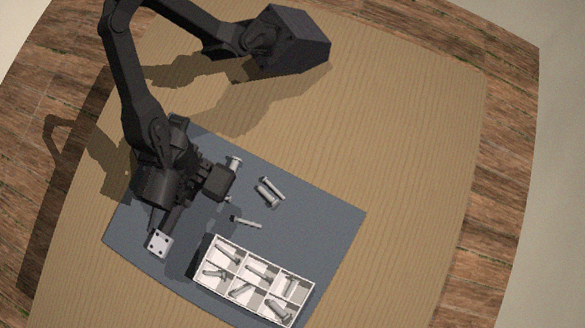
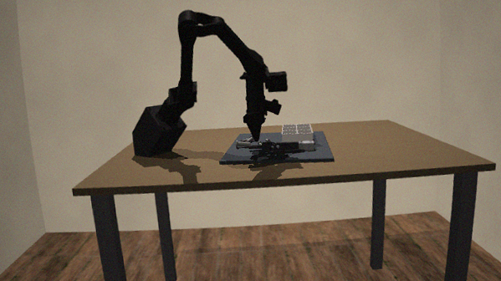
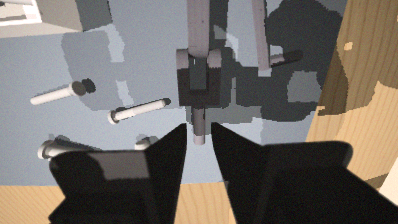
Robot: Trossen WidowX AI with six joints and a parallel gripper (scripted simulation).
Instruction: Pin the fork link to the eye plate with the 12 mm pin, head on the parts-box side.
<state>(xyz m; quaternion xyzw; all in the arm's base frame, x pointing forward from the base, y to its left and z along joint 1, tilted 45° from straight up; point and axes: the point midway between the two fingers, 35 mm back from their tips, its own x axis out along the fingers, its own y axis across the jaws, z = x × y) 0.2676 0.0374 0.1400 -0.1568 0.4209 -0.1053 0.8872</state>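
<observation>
In the wrist view the dark fork link [image 3: 198, 92], with two grey cheeks, lies on the grey mat [image 3: 150, 50]. The grey bar of the eye plate [image 3: 198, 25] sits between the cheeks. The fork's grey stem points toward my gripper [image 3: 198, 129] [image 1: 161, 224] [image 2: 255, 137]. The gripper hangs a little above that stem, its fingers a narrow gap apart and gripping nothing. I see no pin across the cheeks. The eye plate's white foot [image 1: 160, 244] shows just past the fingers in the top view. Several loose pins lie on the mat: a thin one [image 1: 246, 222] [image 3: 139, 110], a pair [image 1: 270, 192] and one [image 1: 236, 162] by the wrist camera.
The white parts box [image 1: 197, 273] [image 2: 295, 129], with several compartments of pins, stands on the mat [image 1: 320, 228] beside the eye plate's foot. The arm's base [image 1: 293, 38] is at the far side of the table.
</observation>
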